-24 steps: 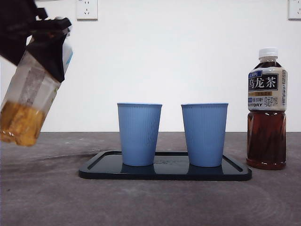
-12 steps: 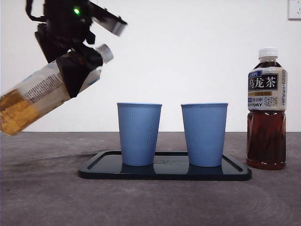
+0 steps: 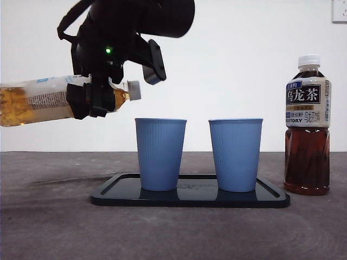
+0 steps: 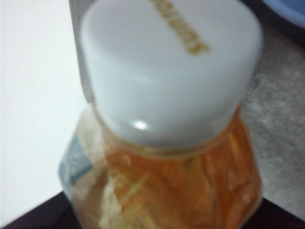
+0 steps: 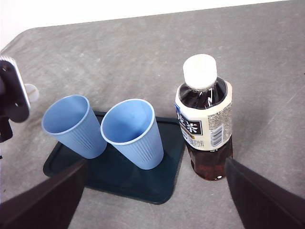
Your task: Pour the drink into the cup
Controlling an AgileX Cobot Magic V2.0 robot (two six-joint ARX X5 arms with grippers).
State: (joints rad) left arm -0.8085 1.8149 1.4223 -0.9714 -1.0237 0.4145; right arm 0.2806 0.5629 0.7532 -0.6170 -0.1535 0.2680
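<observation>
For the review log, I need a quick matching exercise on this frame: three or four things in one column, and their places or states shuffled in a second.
Things:
1. yellow tea bottle
2. dark tea bottle
3. blue cups
4. right gripper

States:
A. standing on the black tray
B. open, holding nothing
C. upright on the table, off the tray
D. held about level by the left gripper, cap on

Pairs: 1-D, 2-C, 3-A, 4-B

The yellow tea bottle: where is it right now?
Front view: the yellow tea bottle lies nearly level in the left gripper, high on the left, capped mouth beside the nearer blue cup.
</observation>
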